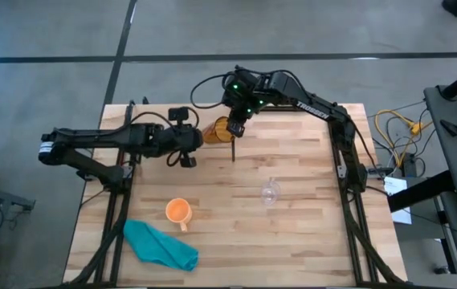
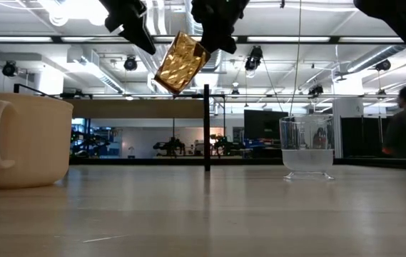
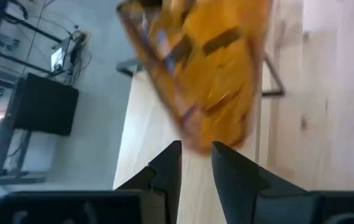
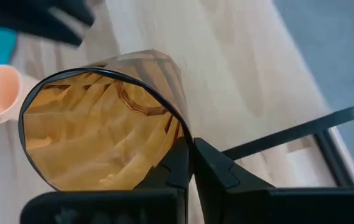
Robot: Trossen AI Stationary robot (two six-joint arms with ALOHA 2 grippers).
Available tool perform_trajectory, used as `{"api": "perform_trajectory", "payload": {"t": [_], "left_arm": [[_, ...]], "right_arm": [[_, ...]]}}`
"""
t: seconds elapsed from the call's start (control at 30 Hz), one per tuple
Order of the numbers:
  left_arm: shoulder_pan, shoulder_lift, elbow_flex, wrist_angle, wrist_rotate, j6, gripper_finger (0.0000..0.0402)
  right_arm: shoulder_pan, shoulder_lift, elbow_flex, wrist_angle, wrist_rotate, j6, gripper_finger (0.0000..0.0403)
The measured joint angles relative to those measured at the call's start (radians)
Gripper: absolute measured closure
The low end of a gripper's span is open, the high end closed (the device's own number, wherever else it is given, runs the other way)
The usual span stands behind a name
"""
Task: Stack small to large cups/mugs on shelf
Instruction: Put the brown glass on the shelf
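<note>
The right gripper (image 4: 192,163) pinches the rim of the amber tumbler (image 1: 219,129), holding it tilted in the air at the table's twelve o'clock edge. The left gripper (image 3: 195,163), fingers parted, sits at its base. The orange mug (image 1: 179,211) stands at seven o'clock and the clear glass cup (image 1: 271,193) at four.

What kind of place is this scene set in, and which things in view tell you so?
Probably a robotics lab or workshop in a large industrial hall. Two dark robot arms work over a wooden table, the low view shows exposed ceiling ducts and lights, and cables and equipment stands sit on a bare concrete floor.
</note>
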Motion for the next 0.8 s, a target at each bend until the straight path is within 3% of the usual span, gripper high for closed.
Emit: {"api": "perform_trajectory", "payload": {"t": [0.37, 0.6, 0.8], "left_arm": [[0.100, 0.002, -0.002, 0.041, 0.027, 0.002, 0.0327], [0.171, 0.002, -0.022, 0.055, 0.164, 0.000, 0.0327], [0.176, 0.007, -0.023, 0.093, 0.169, 0.001, 0.0327]], "right_arm": [[-0.012, -0.001, 0.000, 0.026, 0.007, -0.029, 0.0394], [-0.020, -0.006, 0.000, 0.048, 0.008, -0.045, 0.0394], [-0.035, -0.006, 0.000, 0.076, 0.010, -0.058, 0.0394]]}}
